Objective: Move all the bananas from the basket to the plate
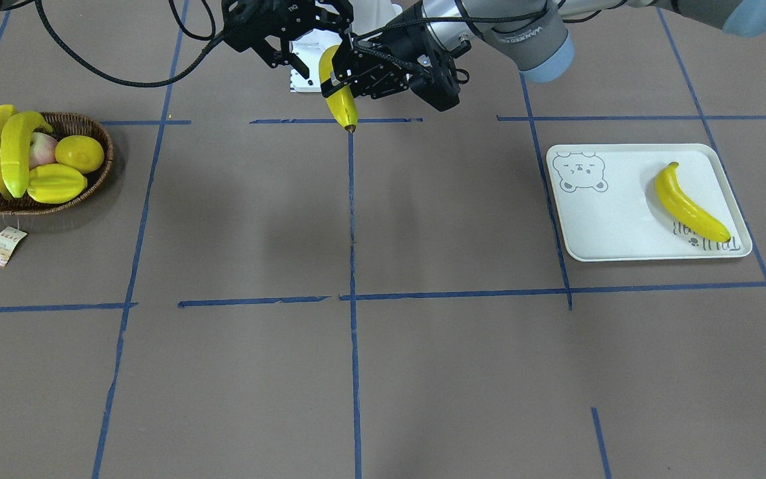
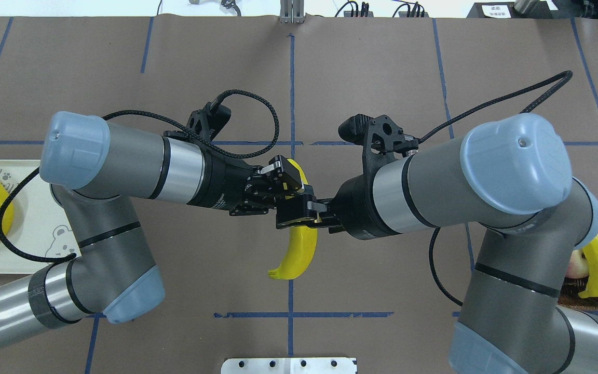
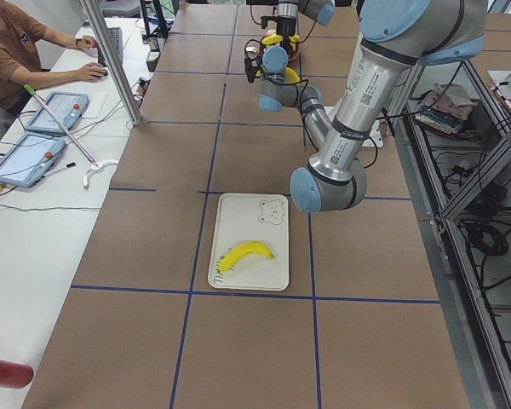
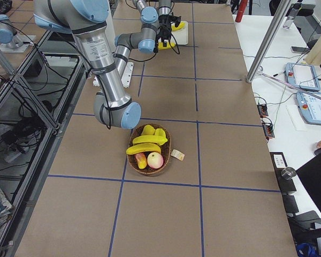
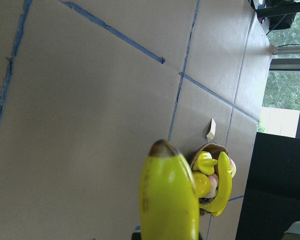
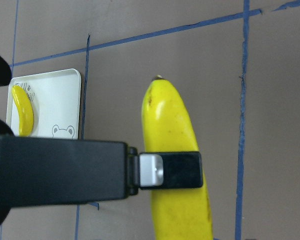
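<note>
A banana [image 2: 299, 249] is held in mid-air over the table centre, at a hand-over between the two arms. The left gripper [image 2: 278, 182] is seen closed on its upper part and the right gripper [image 2: 299, 213] opening around its middle; how firm the left grip is cannot be told. The hand-over is judged best done if the right jaws are opened only once the left hold is secure, then drawn straight back towards 3 o'clock in the overhead view.

One banana [image 1: 691, 206] lies on the plate [image 1: 596, 219], at 9 o'clock in the overhead view; bare room is left on its bear side. Two bananas [image 1: 14, 150] remain in the basket [image 1: 90, 126] at 3 o'clock, among other fruit. Open table lies between.
</note>
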